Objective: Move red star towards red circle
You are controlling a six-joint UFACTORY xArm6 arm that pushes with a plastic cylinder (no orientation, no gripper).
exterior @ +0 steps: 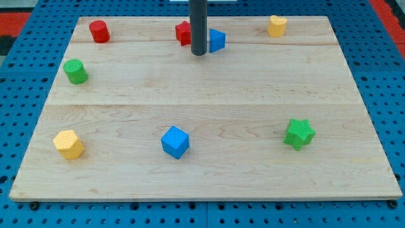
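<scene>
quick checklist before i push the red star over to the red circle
1. Red star found: ok, at the view's top, partly hidden behind the rod.
2. Red circle found: ok, far to the view's left of the star, near the top edge.
3. My tip on the pushing side: ok, it sits just right of the star, between it and the blue block.
4. Tip touching the star: cannot tell, the rod covers that edge.
5. Path leftward: ok, no block lies between star and circle; the green block sits lower.
6. Blue block safe: ok, a leftward push moves away from it.
</scene>
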